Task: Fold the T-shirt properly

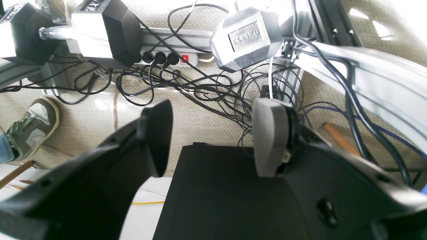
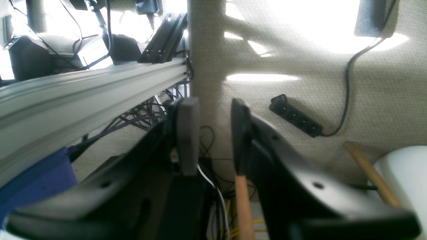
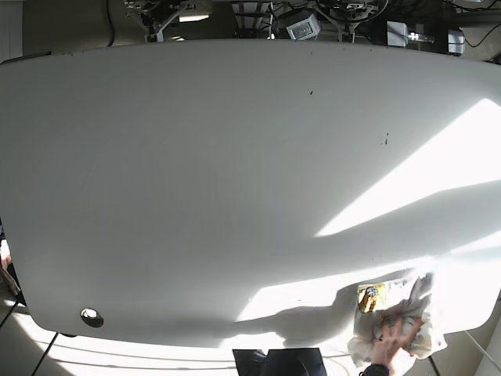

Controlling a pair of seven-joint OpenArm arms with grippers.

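Note:
The T-shirt (image 3: 407, 301) is white with a yellow print and lies crumpled at the table's near right corner in the base view. A person's hand (image 3: 389, 338) rests on it. Both arms show at the top edge of the base view. In the left wrist view my left gripper (image 1: 213, 136) is open and empty, hanging over the floor and a black plate. In the right wrist view my right gripper (image 2: 213, 133) is mostly shut and empty beside an aluminium rail (image 2: 83, 96). The shirt is in neither wrist view.
The white table (image 3: 235, 180) has a small hole (image 3: 91, 316) near its front left edge. Below the left gripper are dumbbells (image 1: 247, 38), a power strip (image 1: 166, 59), tangled cables and a person's shoe (image 1: 31, 128). A black power strip (image 2: 295, 115) and wooden sticks (image 2: 243, 206) are under the right gripper.

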